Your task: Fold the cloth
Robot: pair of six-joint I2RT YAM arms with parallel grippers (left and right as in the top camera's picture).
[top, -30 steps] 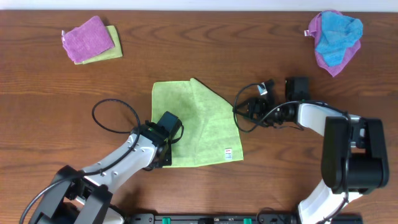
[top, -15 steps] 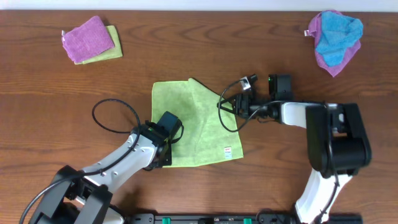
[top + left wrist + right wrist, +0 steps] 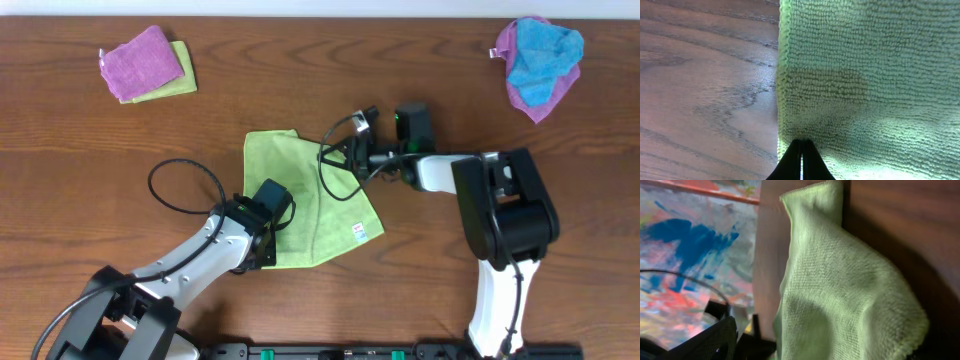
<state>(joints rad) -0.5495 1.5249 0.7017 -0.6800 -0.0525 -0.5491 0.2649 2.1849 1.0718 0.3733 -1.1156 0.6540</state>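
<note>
A light green cloth [image 3: 325,205] lies in the middle of the table with its upper right corner lifted and drawn over to the left. My right gripper [image 3: 347,158] is open at that corner. In the right wrist view the cloth [image 3: 840,295] hangs in front of the camera. My left gripper [image 3: 266,214] rests on the cloth's lower left part. In the left wrist view its fingers [image 3: 801,146] are shut together at the edge of the cloth [image 3: 865,75], with bare table to the left.
A folded pink cloth on a yellow-green one [image 3: 148,64] lies at the back left. A blue cloth on a purple one [image 3: 538,62] lies at the back right. A black cable loop [image 3: 186,186] lies left of the green cloth.
My right gripper has moved left along the table, pushing the cloth's right side in with open fingers. The cloth's right edge has pulled in. My left arm has stayed still.
</note>
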